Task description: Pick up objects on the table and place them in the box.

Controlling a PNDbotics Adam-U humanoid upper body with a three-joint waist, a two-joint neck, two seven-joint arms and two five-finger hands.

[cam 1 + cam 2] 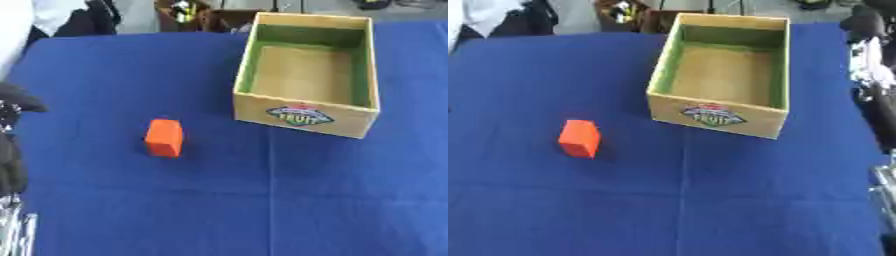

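One orange block (pixel 164 137), boxy, near table (pixel 262 200) centre; left robot hand (pixel 12 150) at left edge, right robot hand (pixel 872 75) only in right eye view; fingers' state unclear.

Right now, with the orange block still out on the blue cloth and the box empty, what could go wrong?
1. The orange block lies apart from the box, so it could slip out on the carry across.
2. The box's near wall stands between block and opening; a low carry may knock it.
3. Both hands sit at the edges, left hand and right hand, so either reach could drag the cloth.
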